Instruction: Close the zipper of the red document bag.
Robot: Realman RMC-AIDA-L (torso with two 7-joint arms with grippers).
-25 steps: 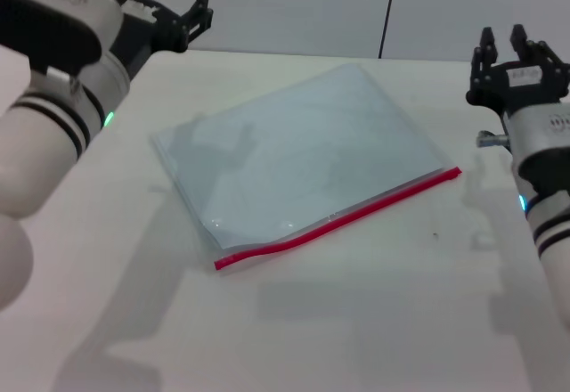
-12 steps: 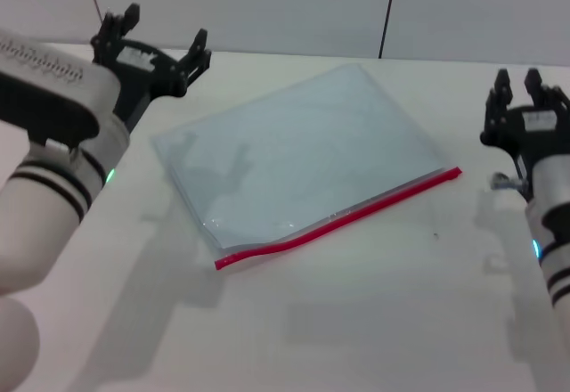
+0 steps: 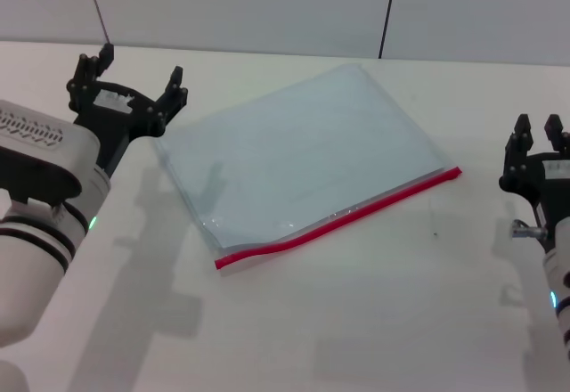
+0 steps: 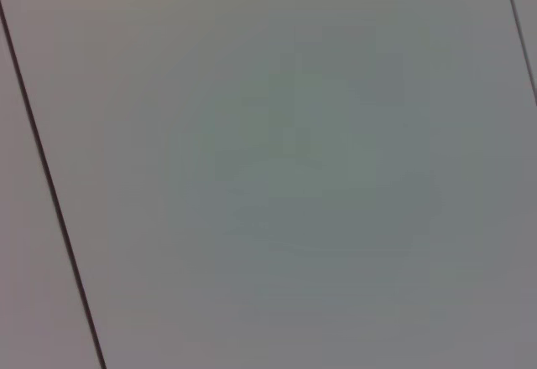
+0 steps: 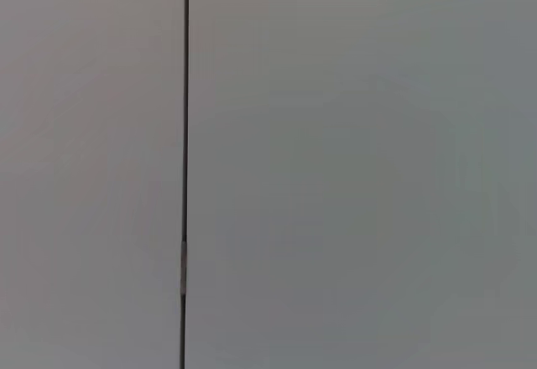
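The red document bag (image 3: pixel 303 156), a flat translucent pale-blue pouch, lies at an angle in the middle of the white table. Its zipper (image 3: pixel 343 219) is a thin red strip along the near long edge, from the bag's near-left corner to its right corner. My left gripper (image 3: pixel 132 85) hovers open by the bag's far-left corner, holding nothing. Off to the right of the zipper's right end, my right gripper (image 3: pixel 536 142) stands open and holds nothing. Both wrist views show only grey wall panels.
The white table (image 3: pixel 356 321) reaches a grey panelled wall (image 3: pixel 267 0) at the back, with dark seams in it. Bare tabletop lies in front of the bag and on both sides of it.
Both arms have come down and toward me. The left gripper dropped from the far-left corner of the view to beside the bag's far-left corner. The right gripper sank lower at the right edge. The bag has not moved.
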